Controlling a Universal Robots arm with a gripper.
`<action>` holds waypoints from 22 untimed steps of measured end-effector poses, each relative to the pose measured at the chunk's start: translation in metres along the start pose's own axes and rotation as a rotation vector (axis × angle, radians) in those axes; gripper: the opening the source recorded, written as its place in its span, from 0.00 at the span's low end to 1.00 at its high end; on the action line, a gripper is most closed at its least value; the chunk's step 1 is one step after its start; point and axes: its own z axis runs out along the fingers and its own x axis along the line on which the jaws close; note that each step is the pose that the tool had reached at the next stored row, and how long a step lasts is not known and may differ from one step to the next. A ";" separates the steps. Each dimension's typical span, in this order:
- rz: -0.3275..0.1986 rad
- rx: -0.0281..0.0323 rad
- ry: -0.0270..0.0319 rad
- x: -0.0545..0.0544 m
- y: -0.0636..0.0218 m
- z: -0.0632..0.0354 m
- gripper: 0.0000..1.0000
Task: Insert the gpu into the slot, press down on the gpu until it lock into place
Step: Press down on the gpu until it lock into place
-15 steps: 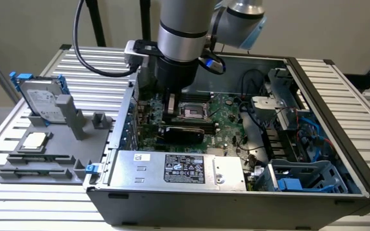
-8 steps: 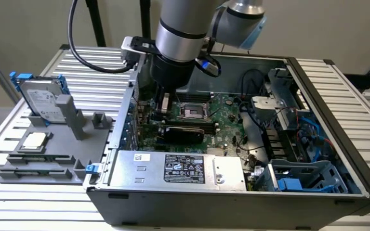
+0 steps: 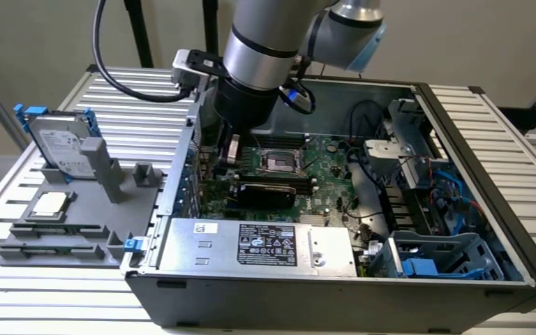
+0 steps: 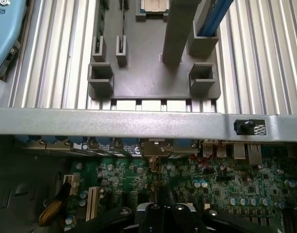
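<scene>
hovering inside open pc case (image 3: 491, 230) – jaws closed – on slatted metal table (image 3: 63, 293)

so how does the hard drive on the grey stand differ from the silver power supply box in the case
The hard drive stands on edge in the grey holder outside the case; the power supply lies flat inside the case. The hard drive is smaller and carries blue side rails; the power supply is larger, with a black label. Both are silver, labelled boxes.
</scene>
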 end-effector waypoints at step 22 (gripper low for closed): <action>-0.006 -0.0984 0.0459 0.000 0.0056 -0.0073 0.11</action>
